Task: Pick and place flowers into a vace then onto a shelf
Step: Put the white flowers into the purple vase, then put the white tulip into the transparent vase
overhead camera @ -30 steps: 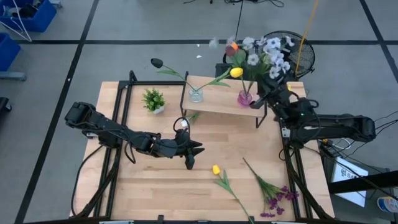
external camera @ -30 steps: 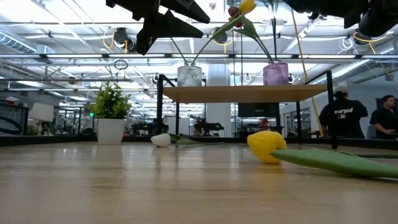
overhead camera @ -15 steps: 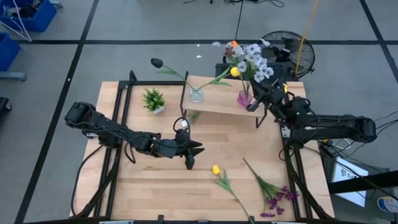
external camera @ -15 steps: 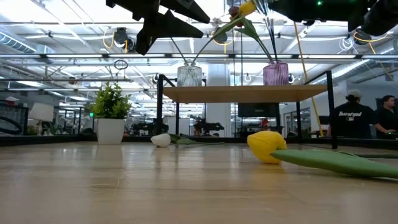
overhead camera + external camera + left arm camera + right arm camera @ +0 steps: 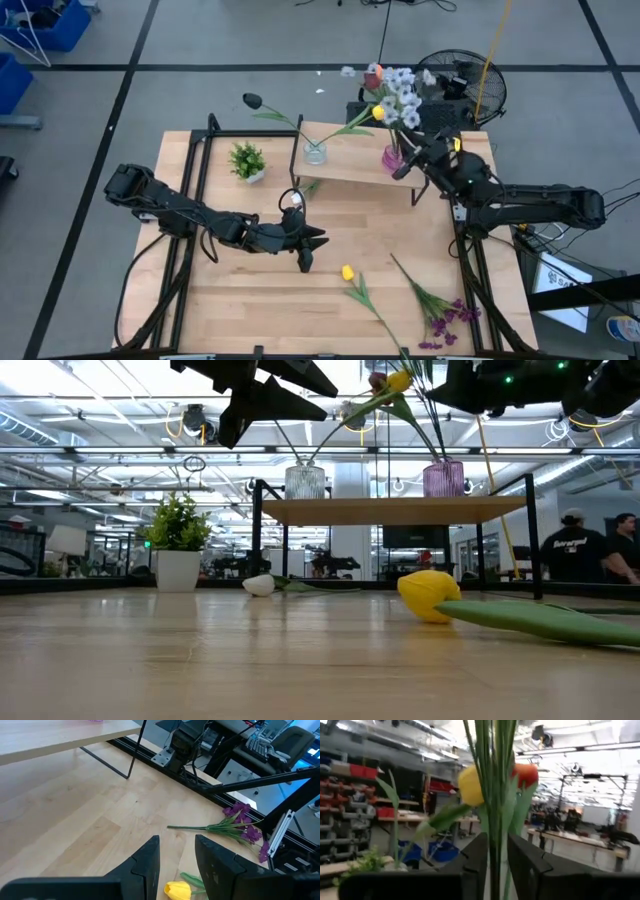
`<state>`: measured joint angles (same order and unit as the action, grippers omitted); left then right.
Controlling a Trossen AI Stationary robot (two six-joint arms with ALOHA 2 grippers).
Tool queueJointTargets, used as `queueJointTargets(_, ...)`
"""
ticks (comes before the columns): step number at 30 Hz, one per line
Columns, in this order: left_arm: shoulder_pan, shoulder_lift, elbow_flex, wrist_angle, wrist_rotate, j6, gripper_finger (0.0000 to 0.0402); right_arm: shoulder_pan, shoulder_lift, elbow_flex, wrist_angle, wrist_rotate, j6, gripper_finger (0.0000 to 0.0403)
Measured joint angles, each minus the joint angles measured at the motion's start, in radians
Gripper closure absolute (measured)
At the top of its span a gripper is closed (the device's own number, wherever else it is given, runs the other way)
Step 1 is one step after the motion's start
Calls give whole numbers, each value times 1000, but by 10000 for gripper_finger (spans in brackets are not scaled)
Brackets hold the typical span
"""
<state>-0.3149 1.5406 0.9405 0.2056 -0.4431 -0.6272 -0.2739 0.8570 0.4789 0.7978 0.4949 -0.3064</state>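
My right gripper (image 5: pixel 408 166) is opening around a pale clustered spray of flowers (image 5: pixel 402 88) just above the pink vase (image 5: pixel 392 158), which stands on the shelf (image 5: pixel 350 168) and holds yellow and orange tulips. A clear vase (image 5: pixel 315 152) beside it holds a dark flower and a leafy stem. My left gripper (image 5: pixel 308 248) hovers open over the table's middle, above and left of a loose yellow tulip (image 5: pixel 348 272). Purple flowers (image 5: pixel 446 318) lie near the table's near right corner. My right gripper is letting go of the spray's bundled green stems (image 5: pixel 495 836) between its two fingers, which lie across the stems and come level from the table's right side. The spray stands nearly upright and is lifted, with its heads above the gripper. Its lower stem ends at the pink vase are hidden.
A small potted plant (image 5: pixel 246 160) stands left of the shelf. A white flower head (image 5: pixel 258 585) lies on the table under the shelf. A black fan (image 5: pixel 462 88) stands beyond the far right corner. People show in the room behind (image 5: pixel 575 545).
My right gripper has moved toward the table's left, carrying the pale spray from right of the pink vase to over it. The flower heads have swung left and stand more upright. My left arm has kept still.
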Motion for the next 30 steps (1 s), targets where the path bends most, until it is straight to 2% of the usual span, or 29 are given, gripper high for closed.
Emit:
queueJointTargets(9,0,0,0,1,0,1,275,68,-16,0,-18,133,-46,303)
queueJointTargets(14,0,0,0,1,0,4,275,132,-65,0,-18,140,-53,288)
queueJointTargets(18,0,0,0,1,0,4,275,176,-110,0,-16,141,-121,277)
queueJointTargets(22,1,0,0,-1,-16,4,275,230,-159,0,53,133,-150,273)
queueJointTargets(26,2,0,0,-90,-96,3,275,317,-202,0,140,119,-143,273)
queueJointTargets(30,11,0,0,-304,-240,-33,275,401,-234,0,145,-14,-98,273)
